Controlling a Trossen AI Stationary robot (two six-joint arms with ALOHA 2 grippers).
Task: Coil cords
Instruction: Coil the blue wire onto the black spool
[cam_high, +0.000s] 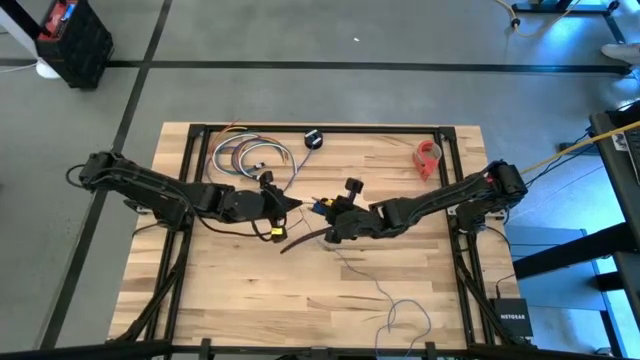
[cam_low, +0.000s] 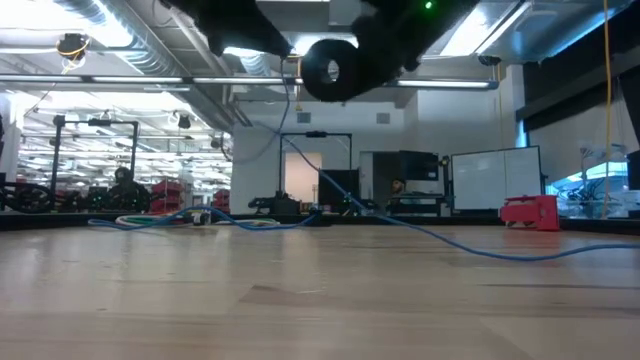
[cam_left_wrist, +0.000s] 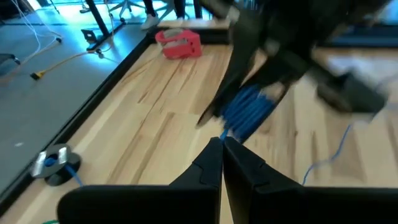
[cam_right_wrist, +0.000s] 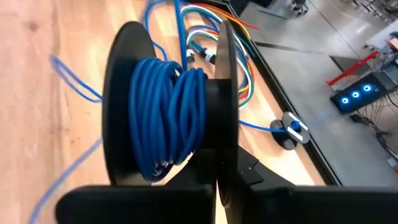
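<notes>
A black two-flanged spool (cam_right_wrist: 168, 106), wound with thin blue cord, hangs above the table's middle (cam_low: 330, 68), and my right gripper (cam_right_wrist: 225, 190) is shut on it. My left gripper (cam_left_wrist: 222, 149), just left of the spool (cam_high: 298, 205), is shut at the cord where it leaves the coil. The rest of the cord (cam_high: 385, 295) trails loose over the table toward the near edge. A second stretch runs to a small black puck (cam_high: 313, 139) lying flat at the far edge. My left gripper pinches the thin blue cord (cam_left_wrist: 225, 133) at its fingertips, close to the spool's coil. The fingers slant down from the table's left. The held bit is short and mostly hidden by the fingertips. My right gripper pinches the rim of one spool flange (cam_right_wrist: 226, 158) between its two fingers, coming from the table's right and slanting down. The spool is lifted clear of the table with its axis roughly level, cord hanging from it.
A bundle of multicoloured cables (cam_high: 250, 155) lies at the far left. A small red object (cam_high: 428, 158) sits at the far right. A black frame (cam_high: 330, 129) borders the table. Bare wood lies toward the near left.
</notes>
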